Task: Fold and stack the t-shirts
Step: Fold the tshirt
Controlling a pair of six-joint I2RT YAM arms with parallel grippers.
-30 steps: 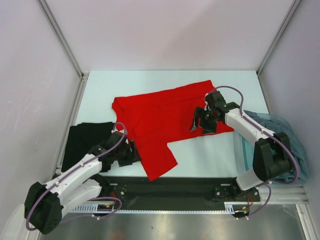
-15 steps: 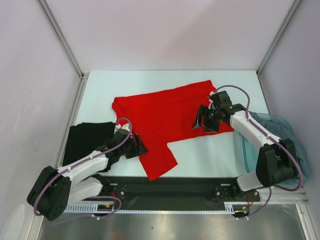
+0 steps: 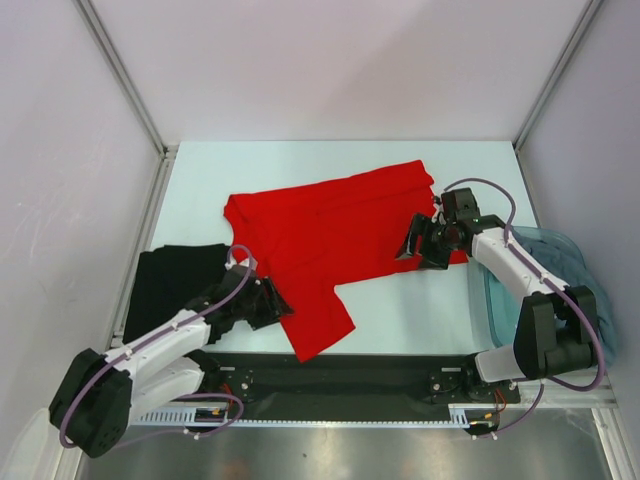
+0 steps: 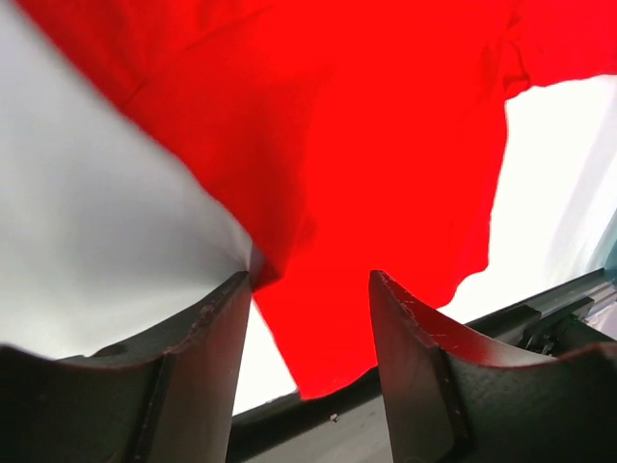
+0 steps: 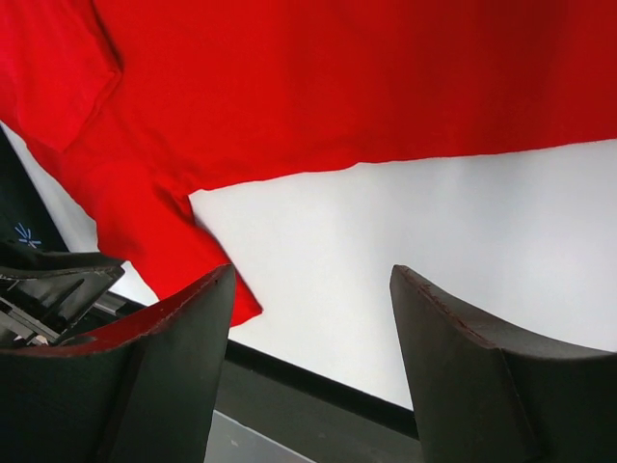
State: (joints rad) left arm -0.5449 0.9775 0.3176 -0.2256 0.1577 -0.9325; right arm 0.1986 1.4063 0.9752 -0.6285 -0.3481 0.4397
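From above, the red t-shirt (image 3: 320, 235) lies spread flat across the middle of the white table (image 3: 420, 310), one sleeve reaching toward the near edge. The black t-shirt (image 3: 175, 285) lies at the left side, and a heap of teal-grey t-shirts (image 3: 570, 260) sits at the right edge. The left gripper (image 3: 278, 303) is low at the red shirt's near left edge, and the right gripper (image 3: 414, 243) is over its right hem. In the left wrist view, the left gripper (image 4: 308, 280) has its fingers spread with nothing between them. The red cloth's edge lies just beside one fingertip, with bare table to the left. In the right wrist view, the right gripper (image 5: 311, 272) also stands spread and empty above bare table, just short of the red hem. A sliver of the black shirt shows at the far left.
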